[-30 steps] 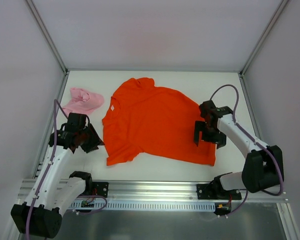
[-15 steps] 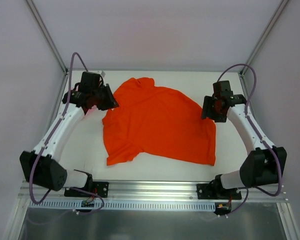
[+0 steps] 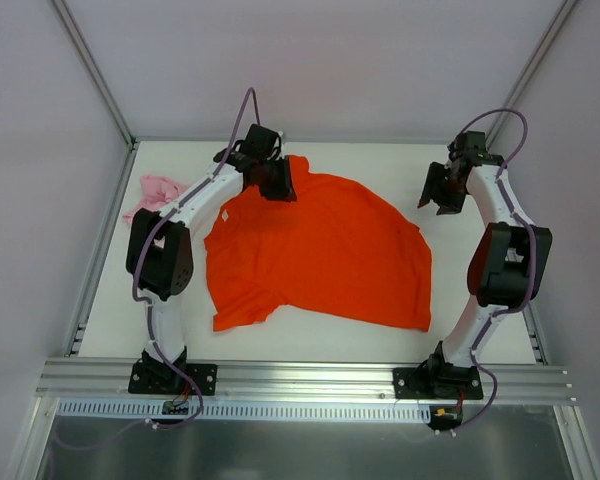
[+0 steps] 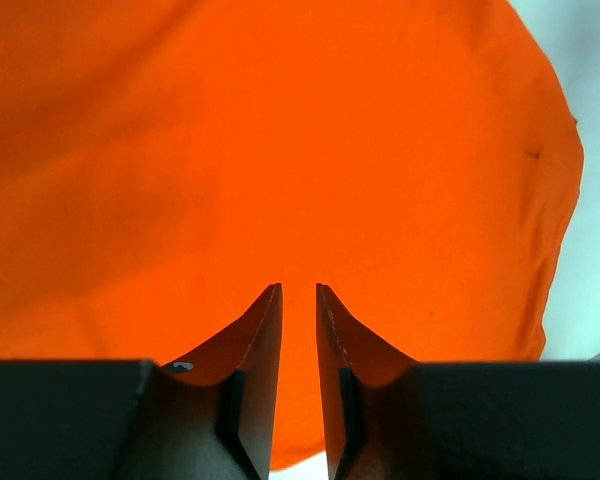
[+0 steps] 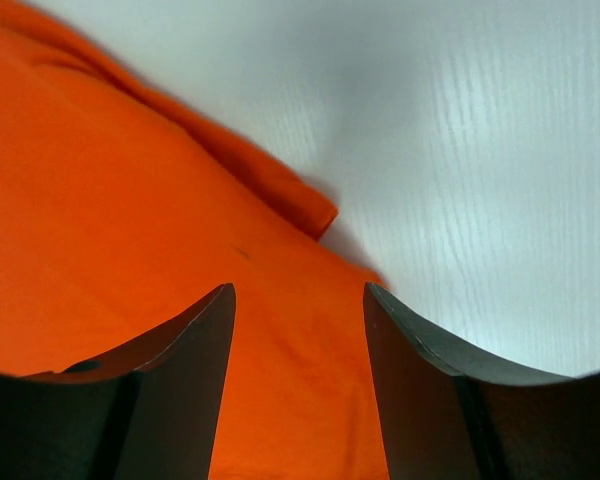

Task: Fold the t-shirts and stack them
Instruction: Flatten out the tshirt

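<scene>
The large orange-red t-shirt [image 3: 315,250] lies spread flat in the middle of the white table [image 3: 405,291]. The small pale pink t-shirt [image 3: 158,195] is crumpled at the back left. My left gripper [image 3: 278,185] hovers over the orange shirt's far part near the far sleeve. In the left wrist view its jaws [image 4: 298,288] stand a narrow gap apart above orange cloth [image 4: 280,150], with nothing between them. My right gripper [image 3: 438,190] hangs off the shirt's far right corner. Its jaws [image 5: 298,288] are open over the shirt's edge [image 5: 100,200], near a folded hem corner [image 5: 305,208].
White enclosure walls with metal posts [image 3: 100,90] close in the back and both sides. An aluminium rail [image 3: 300,380] carrying both arm bases runs along the near edge. Bare tabletop [image 5: 480,150] lies to the right of the orange shirt.
Both arms swung from the near sides of the shirt out to its far edge. The left gripper passed the pink shirt and reached the far sleeve. Both pairs of jaws narrowed.
</scene>
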`<act>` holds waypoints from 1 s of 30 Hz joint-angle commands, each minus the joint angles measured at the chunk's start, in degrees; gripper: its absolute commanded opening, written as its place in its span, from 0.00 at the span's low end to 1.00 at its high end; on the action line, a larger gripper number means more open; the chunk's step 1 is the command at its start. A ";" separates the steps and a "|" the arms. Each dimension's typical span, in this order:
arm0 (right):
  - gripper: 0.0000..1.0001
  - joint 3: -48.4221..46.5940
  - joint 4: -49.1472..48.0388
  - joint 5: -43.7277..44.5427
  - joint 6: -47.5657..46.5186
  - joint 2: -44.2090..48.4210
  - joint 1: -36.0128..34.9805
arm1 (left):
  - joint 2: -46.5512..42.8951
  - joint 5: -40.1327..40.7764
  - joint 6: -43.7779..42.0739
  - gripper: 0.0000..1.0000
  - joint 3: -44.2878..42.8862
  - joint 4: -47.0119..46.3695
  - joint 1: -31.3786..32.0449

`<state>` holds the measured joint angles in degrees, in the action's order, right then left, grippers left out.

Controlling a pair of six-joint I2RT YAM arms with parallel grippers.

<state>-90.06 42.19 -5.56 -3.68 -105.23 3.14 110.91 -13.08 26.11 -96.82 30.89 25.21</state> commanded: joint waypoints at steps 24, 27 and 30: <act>0.55 -6.45 2.10 -10.70 0.43 -15.71 6.36 | 16.53 6.75 3.95 0.22 0.92 -2.68 -1.39; 0.55 -6.01 1.93 -10.35 0.34 -15.97 6.27 | 16.62 5.70 5.43 0.22 3.20 -3.73 -2.79; 0.55 -5.83 2.01 -9.73 0.17 -16.23 6.01 | 15.92 6.13 6.41 0.22 6.19 -4.26 -3.76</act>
<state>-95.55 42.94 -14.55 -3.44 -121.54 9.28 126.26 -9.47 31.24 -94.87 24.86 23.16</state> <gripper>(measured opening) 0.548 0.218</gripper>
